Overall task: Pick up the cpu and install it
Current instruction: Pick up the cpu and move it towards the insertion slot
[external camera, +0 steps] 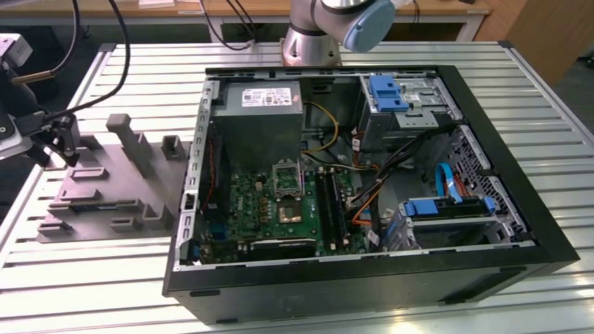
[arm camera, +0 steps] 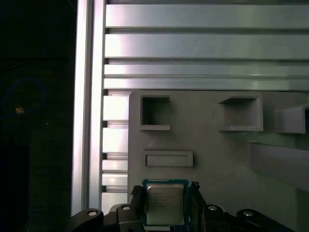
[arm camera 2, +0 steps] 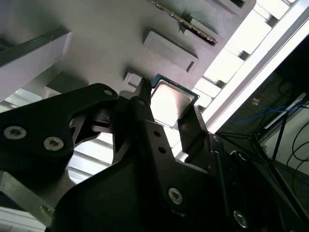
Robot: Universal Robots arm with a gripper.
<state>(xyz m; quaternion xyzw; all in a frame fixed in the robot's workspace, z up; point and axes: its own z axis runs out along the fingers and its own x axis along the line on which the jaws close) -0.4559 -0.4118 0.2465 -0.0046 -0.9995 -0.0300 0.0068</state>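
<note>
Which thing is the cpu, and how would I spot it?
Find the grey moulded tray at the exterior view's left of the open computer case. Over it, the gripper clasps the cpu: a small flat square, pale silver on top with a green rim, unlike the tray's grey blocks.

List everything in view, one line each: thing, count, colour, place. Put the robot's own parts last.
table: one, silvery slatted metal, under everything.
computer case: one, black, open side up, on the table's middle.
board: one, green, flat inside the case.
power-supply box: one, grey, inside the case at the end nearest the arm's base.
tray: one, grey moulded plastic with upright posts, on the table at the exterior view's left of the case.
cpu: one, silver-grey top, at the tray between the hand's fingers.
arm: one, grey with a blue cap, base behind the case.
hand: one, black, closed on the cpu's two opposite edges.
</note>
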